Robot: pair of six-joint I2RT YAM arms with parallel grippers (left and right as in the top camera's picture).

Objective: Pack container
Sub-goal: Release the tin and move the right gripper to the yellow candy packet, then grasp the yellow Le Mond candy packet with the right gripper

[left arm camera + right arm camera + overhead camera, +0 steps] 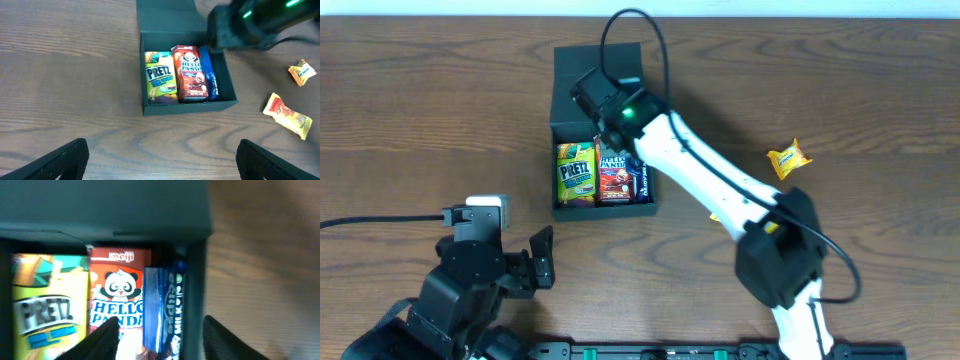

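On the desk (430,110), the container (553,170). Inside it, side by side: Pretz packet (576,172) against the left wall, Hello Panda box (612,172) in the middle, thin packet (642,178), seemingly on edge, against the right wall. Behind the container, lid flap (570,60) lying open. Right of the container, well apart: flat pouch (287,115) nearer, small sweet (302,71) farther right and farther back.

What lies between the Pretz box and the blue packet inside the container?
The red Hello Panda box stands between the Pretz box and the blue packet, inside the container; the left wrist view shows it clearly.
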